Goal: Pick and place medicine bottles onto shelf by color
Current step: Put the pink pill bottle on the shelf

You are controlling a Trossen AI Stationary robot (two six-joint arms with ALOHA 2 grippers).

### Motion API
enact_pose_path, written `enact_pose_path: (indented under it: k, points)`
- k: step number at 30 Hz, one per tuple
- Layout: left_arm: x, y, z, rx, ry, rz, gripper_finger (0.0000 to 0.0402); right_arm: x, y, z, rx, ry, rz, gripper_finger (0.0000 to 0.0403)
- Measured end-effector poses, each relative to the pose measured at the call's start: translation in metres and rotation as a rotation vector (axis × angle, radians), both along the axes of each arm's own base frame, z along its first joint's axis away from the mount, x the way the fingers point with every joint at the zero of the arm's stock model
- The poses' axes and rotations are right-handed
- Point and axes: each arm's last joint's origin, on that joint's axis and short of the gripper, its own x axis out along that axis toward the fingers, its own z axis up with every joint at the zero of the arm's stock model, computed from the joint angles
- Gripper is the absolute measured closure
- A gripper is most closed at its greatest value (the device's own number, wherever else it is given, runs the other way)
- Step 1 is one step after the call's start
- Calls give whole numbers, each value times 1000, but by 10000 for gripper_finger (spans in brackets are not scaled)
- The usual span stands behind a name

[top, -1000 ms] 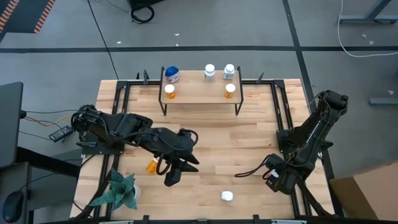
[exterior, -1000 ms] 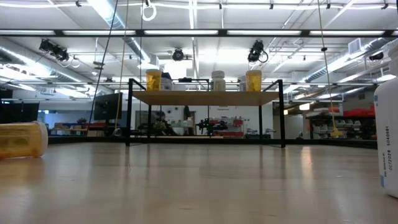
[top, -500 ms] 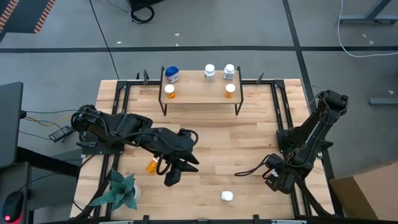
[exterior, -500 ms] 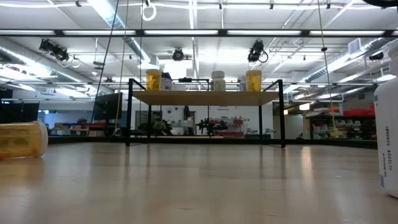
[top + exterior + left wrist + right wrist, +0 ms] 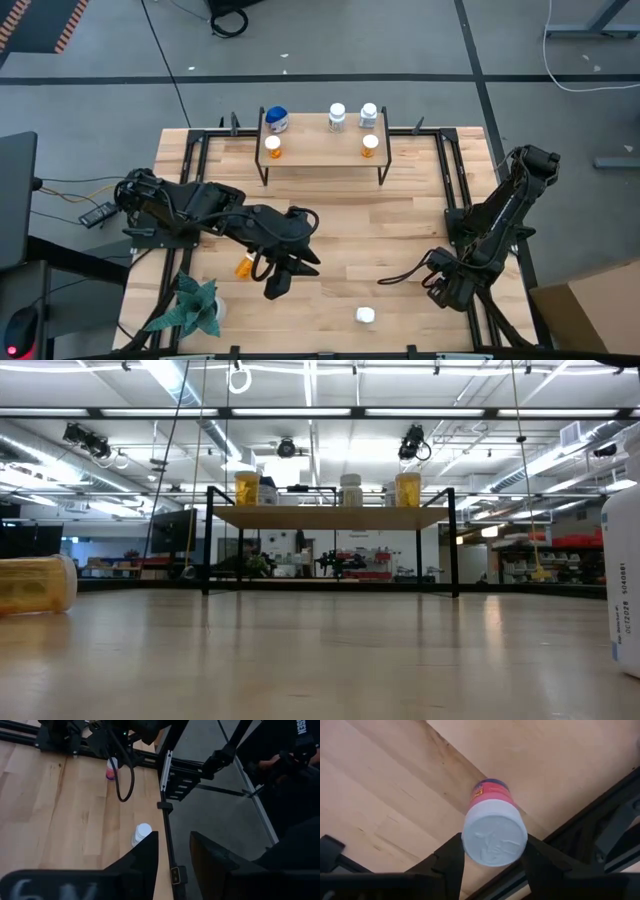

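I judged the step in hand to be the pick of the dark red bottle [image 5: 490,800]. It stood upright on the tabletop [image 5: 400,240] near the right-hand frame rail, at the near side. My right gripper [image 5: 494,851] was down over it, a finger pressed to each side of its white cap, so I took it as gripped but not yet lifted. The next move called for a straight lift, then a carry across the open board to the shelf [image 5: 320,152] at the far edge, without tilting the bottle. The shelf already held five bottles. The blue-lidded bottle [image 5: 277,120] and two white bottles [image 5: 337,115] stood along the back, and two orange bottles [image 5: 272,146] stood at the front, one toward each end. No red one was up there, so I would have had to pick a free spot, probably the bare middle, and come in clear of those caps. The left gripper [image 5: 279,285] hung over the near-left of the table, its fingers a narrow gap apart with nothing between them. An orange bottle [image 5: 244,266] lay on its side just beside it, and a green plant [image 5: 190,305] stood at the near-left corner. A lone white bottle [image 5: 365,316] stood near the front edge between the two arms, off the line I meant to take.
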Motion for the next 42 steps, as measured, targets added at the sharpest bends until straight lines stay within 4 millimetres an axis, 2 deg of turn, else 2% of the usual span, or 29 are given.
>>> enact_pose_path:
  k: [7,11,16,19,24,30,35,42]
  points:
    - [0,0,0,12,-6,-8,290,0,0,0,4,4,11,228]
    - [0,0,0,28,-10,-18,290,4,3,8,20,-17,19,228]
    - [0,8,-1,38,11,3,296,22,1,23,54,-76,22,228]
    - [-2,17,0,43,27,25,302,40,-8,39,54,-110,40,228]
    - [-17,40,9,57,47,73,317,75,-44,81,26,-163,56,228]
    - [-33,71,23,62,27,153,333,109,-106,131,-31,-277,56,228]
    - [-36,87,23,102,42,181,332,136,-147,150,-84,-255,116,228]
    - [-46,101,18,165,133,187,320,193,-185,163,-117,-177,232,228]
